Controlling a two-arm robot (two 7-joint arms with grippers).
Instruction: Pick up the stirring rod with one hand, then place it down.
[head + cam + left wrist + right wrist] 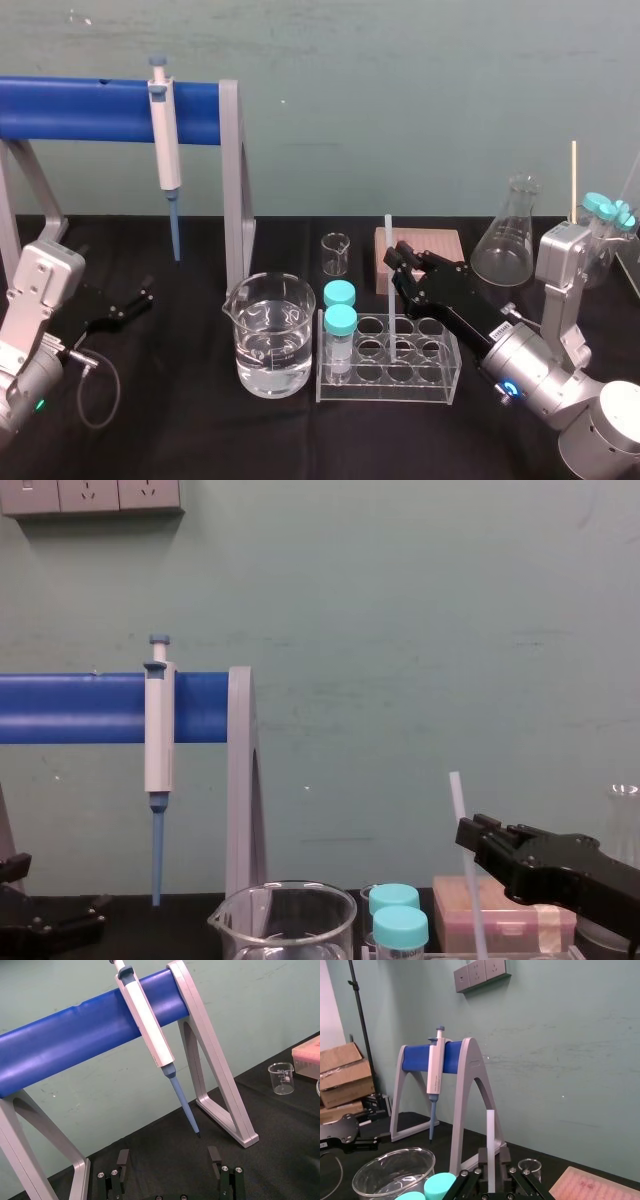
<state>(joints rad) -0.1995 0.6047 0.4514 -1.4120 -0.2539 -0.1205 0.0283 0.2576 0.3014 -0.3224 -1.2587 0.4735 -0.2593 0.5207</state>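
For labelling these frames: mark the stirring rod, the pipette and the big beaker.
stirring rod [389,240]: head view, upper shaft.
pipette [165,140]: head view, white body.
big beaker [300,300]: head view, upper glass wall.

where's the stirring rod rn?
Head view, right of centre: the stirring rod stands in the clear tube rack, between the teal-capped vials and the right gripper. The left gripper sits far left.

Laboratory setting was indicated by a clear glass beaker [273,340], conical glass flask [505,245], white-and-blue pipette [165,140], transparent tube rack [385,392].
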